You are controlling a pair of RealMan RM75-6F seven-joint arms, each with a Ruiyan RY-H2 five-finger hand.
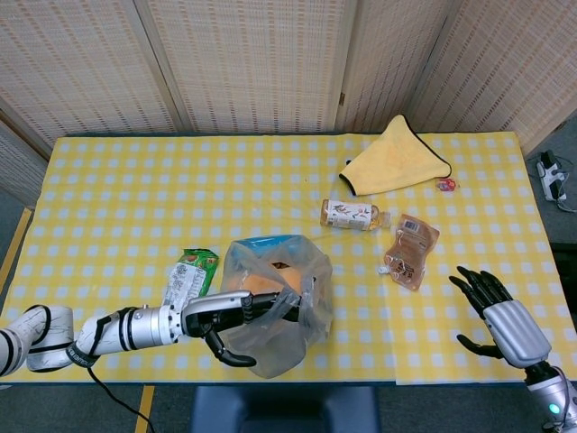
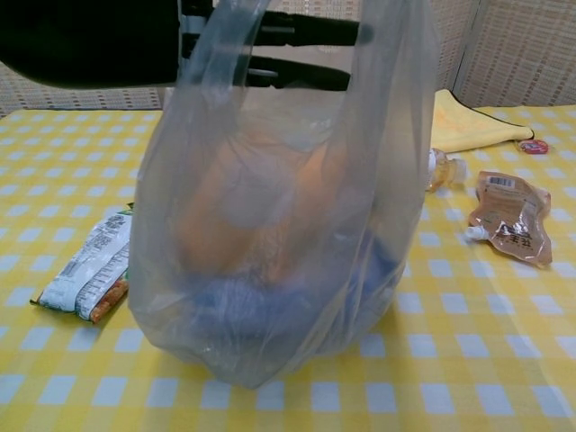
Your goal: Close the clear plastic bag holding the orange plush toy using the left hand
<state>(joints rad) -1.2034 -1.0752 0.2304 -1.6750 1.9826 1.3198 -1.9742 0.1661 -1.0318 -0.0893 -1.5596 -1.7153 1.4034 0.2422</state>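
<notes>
One yellow checked tablecloth (image 1: 135, 198), woven screens (image 1: 243, 63)

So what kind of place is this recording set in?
Probably a lab or demo tabletop rather than a home: a table with a yellow checked cover, woven screen panels closing it in, and loose props such as a bottle, a pouch and a cloth.

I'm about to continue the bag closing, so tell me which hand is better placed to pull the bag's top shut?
The left hand: its fingers are already at the bag top. The right hand rests open, away from the bag.
</notes>
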